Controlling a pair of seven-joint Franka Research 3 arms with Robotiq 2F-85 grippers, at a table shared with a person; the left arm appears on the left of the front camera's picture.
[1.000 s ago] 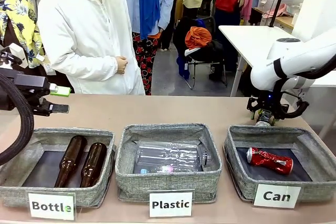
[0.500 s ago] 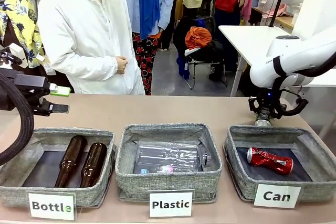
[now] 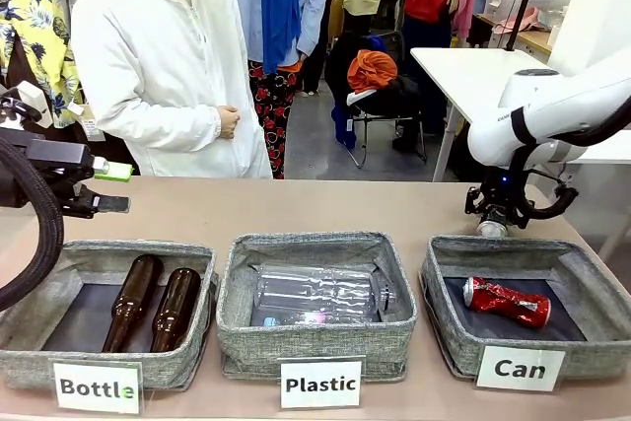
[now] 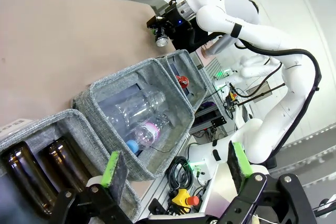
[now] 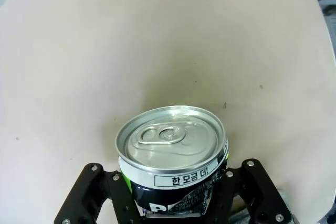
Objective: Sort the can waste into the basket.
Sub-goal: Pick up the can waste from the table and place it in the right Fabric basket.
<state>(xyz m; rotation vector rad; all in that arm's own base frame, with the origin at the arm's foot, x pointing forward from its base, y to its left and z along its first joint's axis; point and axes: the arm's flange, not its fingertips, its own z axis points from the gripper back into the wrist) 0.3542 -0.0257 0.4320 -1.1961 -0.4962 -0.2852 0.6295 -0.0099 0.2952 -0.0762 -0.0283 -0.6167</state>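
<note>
A black can with a silver top (image 5: 168, 145) sits between the fingers of my right gripper (image 5: 176, 203), which is shut on it. From the front, my right gripper (image 3: 493, 216) holds that can (image 3: 490, 229) just above the table behind the far rim of the grey basket (image 3: 523, 248) signed "Can". A crushed red can (image 3: 506, 301) lies on that basket's dark floor. My left gripper (image 3: 110, 187) hangs open and empty over the table's far left. In the left wrist view the left gripper (image 4: 176, 163) is open, and the red can (image 4: 182, 81) shows in the farthest basket.
A basket signed "Bottle" (image 3: 30, 293) holds two brown glass bottles (image 3: 153, 308). The middle basket, signed "Plastic" (image 3: 229, 288), holds clear plastic bottles (image 3: 315, 295). A person in a white jacket (image 3: 163, 66) stands at the far side. Bare table lies behind the baskets.
My right gripper has closed on the black can. The left arm has not moved.
</note>
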